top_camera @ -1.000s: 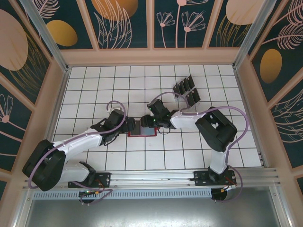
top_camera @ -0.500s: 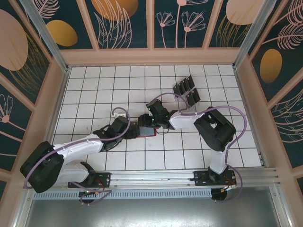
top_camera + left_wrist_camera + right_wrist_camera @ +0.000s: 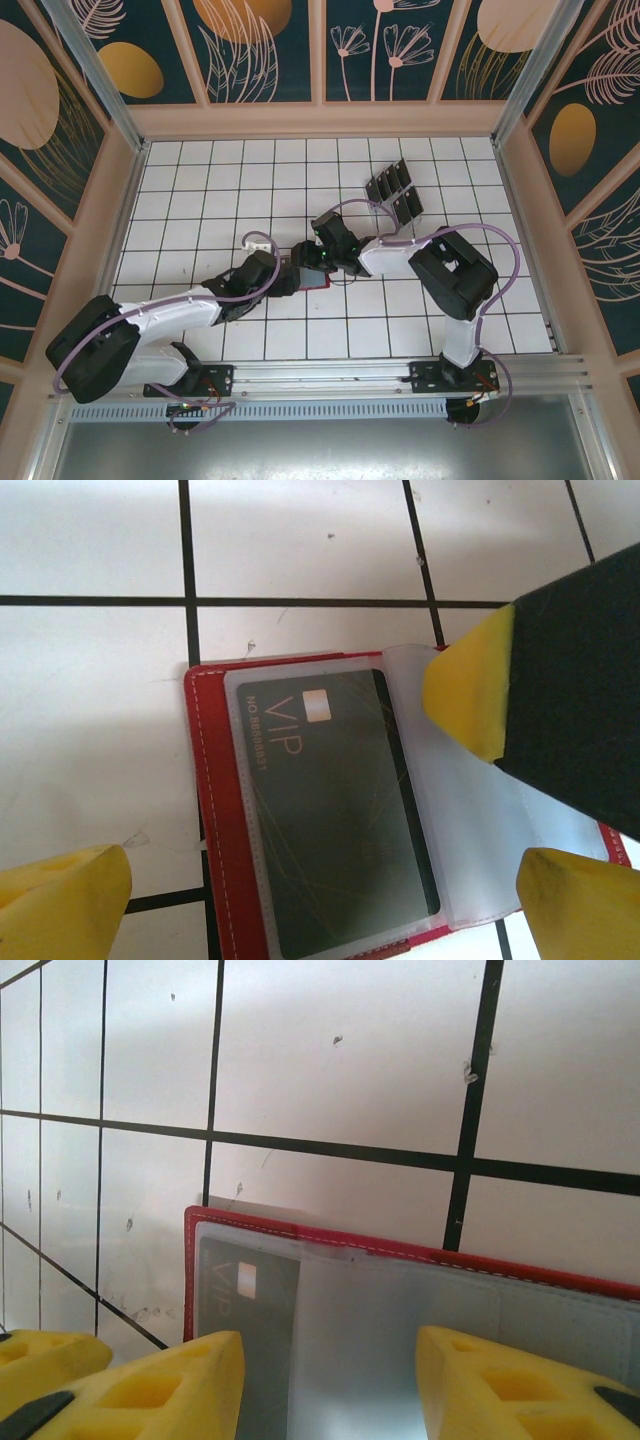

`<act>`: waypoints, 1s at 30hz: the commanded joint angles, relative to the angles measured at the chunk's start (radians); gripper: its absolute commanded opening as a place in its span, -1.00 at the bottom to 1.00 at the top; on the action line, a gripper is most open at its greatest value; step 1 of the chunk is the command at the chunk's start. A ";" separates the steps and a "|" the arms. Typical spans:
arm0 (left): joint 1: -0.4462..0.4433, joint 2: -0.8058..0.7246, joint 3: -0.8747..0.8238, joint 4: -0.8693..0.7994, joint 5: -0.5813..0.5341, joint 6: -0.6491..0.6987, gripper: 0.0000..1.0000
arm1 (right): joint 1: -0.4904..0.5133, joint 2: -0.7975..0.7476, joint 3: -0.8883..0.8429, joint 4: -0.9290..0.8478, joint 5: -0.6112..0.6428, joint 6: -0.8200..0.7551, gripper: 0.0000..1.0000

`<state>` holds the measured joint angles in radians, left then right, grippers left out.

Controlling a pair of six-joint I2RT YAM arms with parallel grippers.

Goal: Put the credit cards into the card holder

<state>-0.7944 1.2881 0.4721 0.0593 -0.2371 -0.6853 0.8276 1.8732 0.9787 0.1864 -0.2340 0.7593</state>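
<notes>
Left arm (image 3: 170,310) and right arm (image 3: 400,255) stretch inward over card holder (image 3: 215,810).

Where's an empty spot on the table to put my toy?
Far-left tiles, between back wall and left arm; near-right tiles by the right wall. Crowded mid-table: left gripper, right gripper, wallet, and the rack behind.

From overhead I get bright, even light on the white counter (image 3: 200,190), with only soft shadows under the arms (image 3: 170,312). My left wrist view is sharp on the card holder (image 3: 215,820), though the yellow fingertips (image 3: 60,905) at 7 o'clock blur. The right wrist view looks hazy and soft.
</notes>
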 commanded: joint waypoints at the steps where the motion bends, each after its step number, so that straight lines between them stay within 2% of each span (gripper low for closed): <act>1: -0.013 0.029 0.028 0.026 -0.020 -0.002 0.97 | 0.005 0.020 -0.025 0.019 -0.022 0.029 -0.02; 30: -0.039 0.230 0.064 -0.001 -0.124 -0.007 0.97 | -0.005 -0.004 -0.041 0.051 -0.051 0.041 -0.02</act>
<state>-0.8310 1.4895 0.5350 0.0795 -0.3340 -0.6819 0.8261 1.8732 0.9546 0.2405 -0.2649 0.7921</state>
